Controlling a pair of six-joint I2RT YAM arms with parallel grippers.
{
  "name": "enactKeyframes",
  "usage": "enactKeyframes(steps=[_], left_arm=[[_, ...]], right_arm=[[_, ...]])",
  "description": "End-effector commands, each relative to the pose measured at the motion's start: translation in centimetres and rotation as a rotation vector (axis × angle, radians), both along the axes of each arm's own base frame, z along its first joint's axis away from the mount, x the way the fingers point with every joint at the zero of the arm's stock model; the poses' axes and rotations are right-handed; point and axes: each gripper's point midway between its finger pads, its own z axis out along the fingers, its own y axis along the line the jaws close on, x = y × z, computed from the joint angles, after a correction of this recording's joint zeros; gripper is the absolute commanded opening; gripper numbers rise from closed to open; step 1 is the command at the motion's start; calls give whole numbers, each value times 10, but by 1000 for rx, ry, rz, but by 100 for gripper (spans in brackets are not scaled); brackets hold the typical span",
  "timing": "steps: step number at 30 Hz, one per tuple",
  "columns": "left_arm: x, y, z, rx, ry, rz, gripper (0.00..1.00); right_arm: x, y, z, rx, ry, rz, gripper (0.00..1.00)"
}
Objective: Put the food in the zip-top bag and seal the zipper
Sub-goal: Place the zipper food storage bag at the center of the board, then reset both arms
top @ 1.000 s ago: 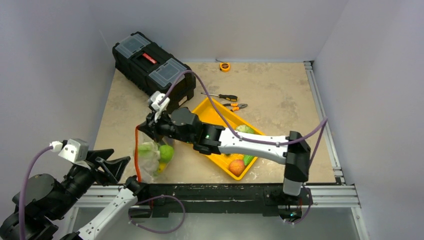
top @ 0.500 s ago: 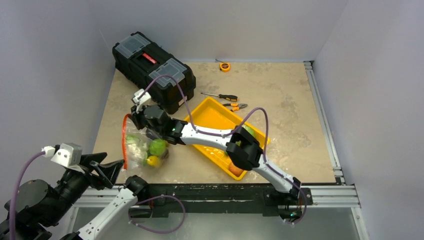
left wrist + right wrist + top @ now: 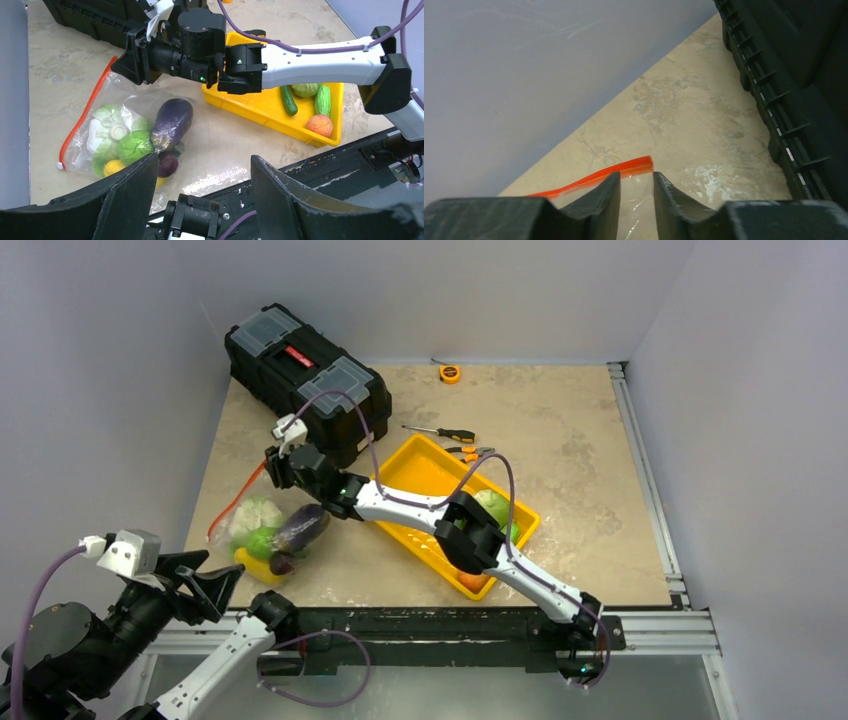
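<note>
While the right gripper (image 3: 636, 192) is letting go of the zip-top bag (image 3: 262, 528) lying at nine o'clock on the surface (image 3: 560, 430), loading looks unfinished: peach (image 3: 319, 124) waits in the tray (image 3: 272, 111), left gripper (image 3: 200, 200) spread idle.

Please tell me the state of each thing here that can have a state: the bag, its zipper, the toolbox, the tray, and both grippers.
zip-top bag: lying on the table, holding food
zipper: cannot tell whether sealed
right gripper: opening, letting go of the zip-top bag's corner
left gripper: open, holding nothing
toolbox: lid closed
yellow tray: upright, food left in it
eggplant: inside the bag
</note>
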Motion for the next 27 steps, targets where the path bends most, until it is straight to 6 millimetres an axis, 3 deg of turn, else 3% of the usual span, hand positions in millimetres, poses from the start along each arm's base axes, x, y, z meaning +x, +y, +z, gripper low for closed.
enactKeyframes(steps=[1, 5, 11, 13, 16, 19, 27], left_arm=[[5, -2, 3, -6, 2, 5, 67], [3, -7, 6, -49, -15, -10, 67], [-3, -7, 16, -112, -73, -22, 68], [-3, -6, 18, -121, -89, -21, 68], [-5, -6, 23, -145, -113, -23, 68], [-4, -6, 30, -165, -148, -21, 69], [-3, -2, 52, -197, -239, -12, 70]], right_arm=[[-12, -17, 103, 71, -73, 8, 38], [-21, -42, 128, -21, -89, 19, 61], [-34, -116, 154, -173, -82, -39, 74], [-42, -153, 174, -196, -77, -63, 77], [-51, -207, 178, -270, -70, -126, 81], [-63, -272, 197, -310, -84, -230, 88], [-106, -434, 273, -228, -131, -479, 97]])
